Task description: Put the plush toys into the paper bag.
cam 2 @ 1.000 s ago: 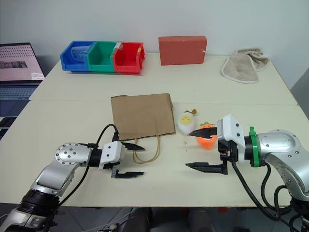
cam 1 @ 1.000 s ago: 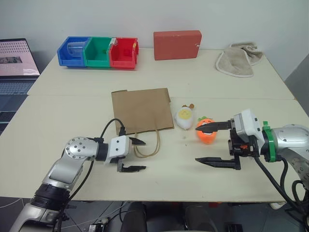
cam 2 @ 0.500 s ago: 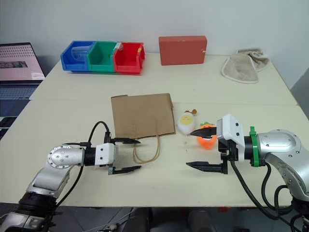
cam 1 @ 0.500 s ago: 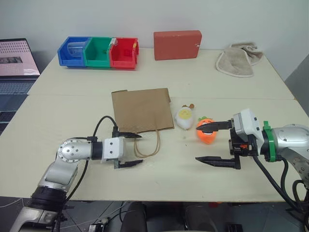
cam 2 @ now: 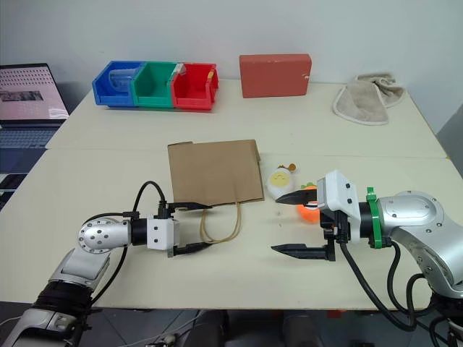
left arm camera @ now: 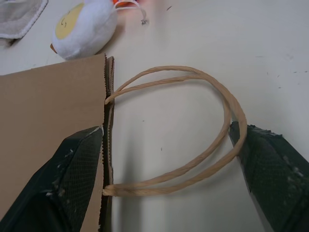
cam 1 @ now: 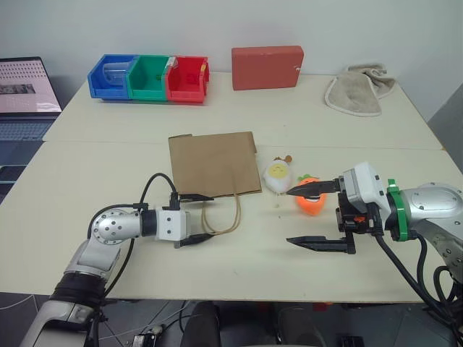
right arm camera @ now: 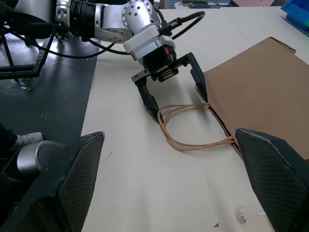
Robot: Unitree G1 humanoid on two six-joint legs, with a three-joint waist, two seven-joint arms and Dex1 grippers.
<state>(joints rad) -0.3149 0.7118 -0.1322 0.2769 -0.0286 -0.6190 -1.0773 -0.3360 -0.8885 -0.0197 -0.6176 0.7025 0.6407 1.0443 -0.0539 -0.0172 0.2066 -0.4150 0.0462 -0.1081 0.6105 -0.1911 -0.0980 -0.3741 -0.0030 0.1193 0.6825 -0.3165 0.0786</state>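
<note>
- Brown paper bag (cam 1: 213,164) lies flat on the counter (cam 1: 108,166), its tan loop handles (cam 1: 221,220) spread toward the near edge.
- Left pincer (cam 1: 196,219) is spread wide, one finger over the bag's near edge, the other on the outer side of the handle loops; handles sit between the fingers (left arm camera: 270,179) in the left wrist view. Contact with the handles cannot be told.
- White plush toy (cam 1: 276,174) with yellow face lies just beside the bag's right edge, on the counter.
- Orange carrot plush (cam 1: 309,203) with green top sits just right of the white one, near it.
- Right pincer (cam 1: 312,216) is spread wide, holding nothing; upper finger tip sits in front of the carrot, lower finger hangs above the counter nearer the front edge.
- Far side: blue, green and red bins (cam 1: 148,77) in a row, red block (cam 1: 267,67), beige towel (cam 1: 358,90).
- Laptop (cam 1: 26,94) at far left, off the counter.
</note>
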